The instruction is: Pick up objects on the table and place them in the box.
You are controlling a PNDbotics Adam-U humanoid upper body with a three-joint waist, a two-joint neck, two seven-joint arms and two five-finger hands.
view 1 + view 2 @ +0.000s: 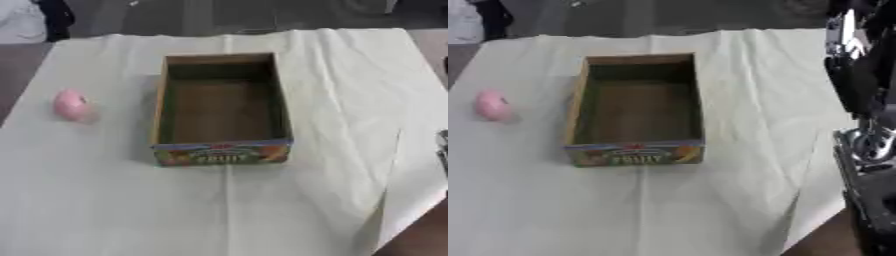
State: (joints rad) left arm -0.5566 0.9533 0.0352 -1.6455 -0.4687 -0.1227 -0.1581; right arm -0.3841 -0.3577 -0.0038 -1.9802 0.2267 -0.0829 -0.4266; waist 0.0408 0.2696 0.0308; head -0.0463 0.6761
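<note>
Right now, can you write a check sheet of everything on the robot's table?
Surface: table under a pale cloth, creased, covering nearly all of it.
Job's things: cardboard box, open, nothing seen inside; pink object on the cloth left of the box, apart from it.
Clutter: nothing seen.
Hands: left hand not in view; right arm at the right edge, black and silver, its hand not made out.
Cables: nothing seen.
Surroundings: dark floor beyond the far edge.
</note>
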